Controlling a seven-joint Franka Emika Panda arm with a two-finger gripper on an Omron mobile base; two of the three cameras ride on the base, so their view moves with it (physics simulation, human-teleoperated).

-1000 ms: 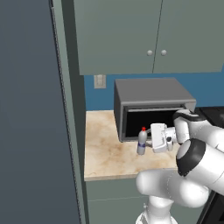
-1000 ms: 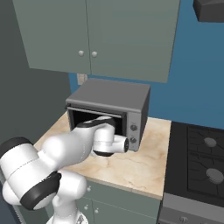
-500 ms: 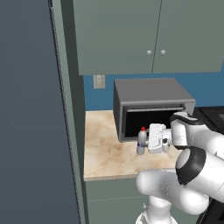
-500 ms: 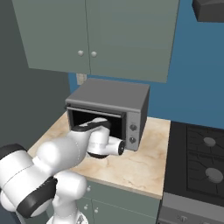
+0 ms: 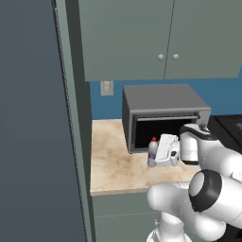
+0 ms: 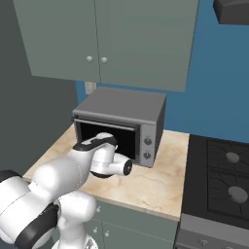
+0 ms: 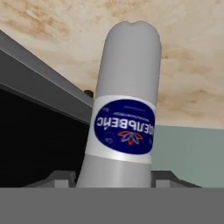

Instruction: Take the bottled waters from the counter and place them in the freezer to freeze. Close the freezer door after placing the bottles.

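A bottled water (image 5: 152, 148) with a red cap stands upright on the beige counter (image 5: 111, 163), just in front of the oven's closed door. My gripper (image 5: 154, 159) reaches it from the right, level with its upper body. In the hand view the clear bottle (image 7: 124, 127) with its blue-and-white label runs up the middle, and my gripper (image 7: 113, 181) has a dark finger pressed against each side of it. In the right base view my own arm (image 6: 104, 160) hides the bottle. The freezer's tall dark grey panel (image 5: 33, 123) stands at the far left.
A grey boxy oven (image 5: 160, 111) with a dark closed door sits at the back of the counter (image 6: 146, 187). Grey-green wall cabinets (image 5: 142, 38) hang above it. A black stove (image 6: 223, 170) adjoins the counter on the right.
The hand has slid a little left onto the red-capped bottle and its fingers have closed in against the bottle's sides. The bottle stands where it stood.
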